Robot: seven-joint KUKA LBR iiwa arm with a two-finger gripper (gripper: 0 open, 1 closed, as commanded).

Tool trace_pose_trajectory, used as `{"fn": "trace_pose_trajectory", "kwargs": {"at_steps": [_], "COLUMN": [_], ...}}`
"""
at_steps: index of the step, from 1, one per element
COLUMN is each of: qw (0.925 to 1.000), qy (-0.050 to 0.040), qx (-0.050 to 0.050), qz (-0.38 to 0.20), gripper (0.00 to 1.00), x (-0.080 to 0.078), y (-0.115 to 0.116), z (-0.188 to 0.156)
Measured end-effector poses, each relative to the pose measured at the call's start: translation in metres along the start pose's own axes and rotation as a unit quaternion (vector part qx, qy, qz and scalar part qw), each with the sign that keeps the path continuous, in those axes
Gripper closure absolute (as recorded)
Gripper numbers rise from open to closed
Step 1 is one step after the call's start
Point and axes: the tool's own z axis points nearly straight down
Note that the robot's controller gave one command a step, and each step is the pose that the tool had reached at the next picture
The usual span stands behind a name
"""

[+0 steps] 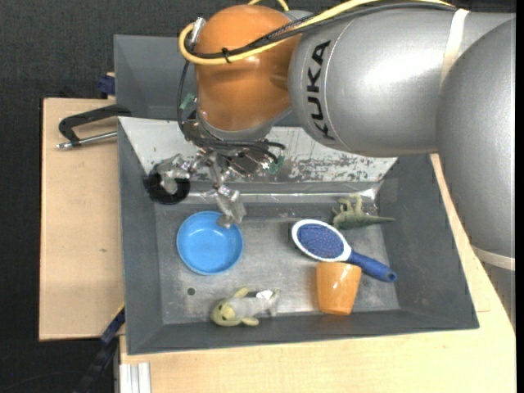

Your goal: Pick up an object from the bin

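Observation:
My gripper hangs below the orange wrist cover at the back left of the bin, open, with nothing between its fingers. One fingertip is right at a black ring-shaped thing lying against the left back wall. The other fingertip stands over the far rim of a round blue bowl, which sits upright on the bin floor left of centre. Whether either fingertip touches its thing I cannot tell.
A blue oval brush with a blue handle lies right of the bowl. An orange cup is at the front right. A green toy dinosaur lies by the back wall, and a yellowish plush figure lies at the front.

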Motion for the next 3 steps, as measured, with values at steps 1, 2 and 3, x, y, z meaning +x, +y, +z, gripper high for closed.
{"fn": "trace_pose_trajectory", "kwargs": {"at_steps": [1, 2, 3], "qw": [0.9999, 0.9960, 0.9960], "qy": [0.0055, 0.0040, 0.0022], "qx": [-0.004, -0.002, -0.001], "qz": [-0.011, -0.089, -0.089], "gripper": [0.00, 0.00, 1.00], "x": [0.012, 0.018, 0.017], "y": [0.002, -0.009, -0.010], "z": [0.088, 0.128, 0.126]}}
